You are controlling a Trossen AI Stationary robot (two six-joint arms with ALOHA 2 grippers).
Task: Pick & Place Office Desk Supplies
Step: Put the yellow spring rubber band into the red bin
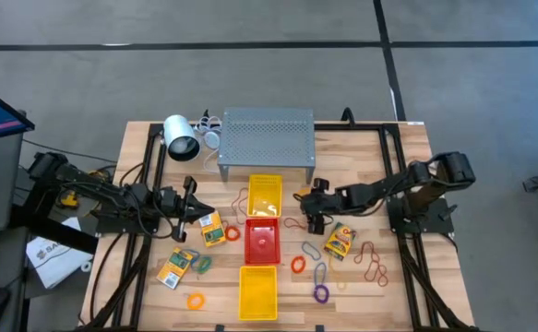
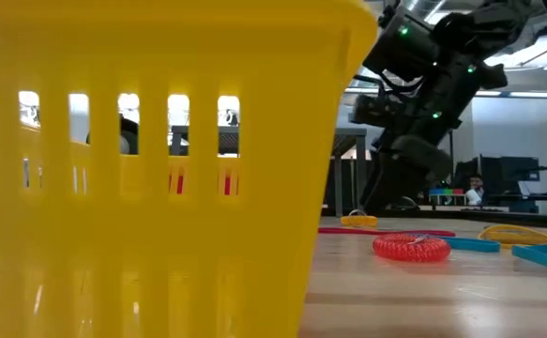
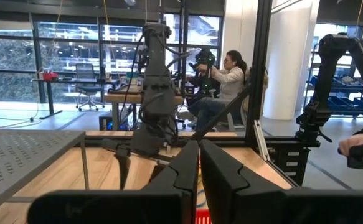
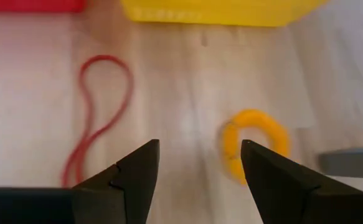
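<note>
My right gripper point(image 4: 200, 146) hangs open above the table, just right of the far yellow tray point(image 1: 265, 194) and touching nothing. An orange ring point(image 4: 256, 142) lies flat on the wood just ahead of its fingers, and a red rubber-band loop point(image 4: 100, 118) lies beside the ring. In the high view this gripper point(image 1: 305, 203) is right of the red tray point(image 1: 262, 238). Printed card packets point(image 1: 213, 228) point(image 1: 178, 267) point(image 1: 340, 240) and more coloured loops point(image 1: 320, 293) point(image 1: 195, 301) lie about. My left gripper point(image 3: 198, 168) waits shut at the left point(image 1: 195, 205), holding nothing.
Three trays stand in a row down the table's middle, with the near yellow tray point(image 1: 257, 290) closest to the front edge. At the back are a perforated grey metal stand point(image 1: 267, 138) and a white cylinder point(image 1: 181, 138). A person sits in the room beyond point(image 3: 228, 81).
</note>
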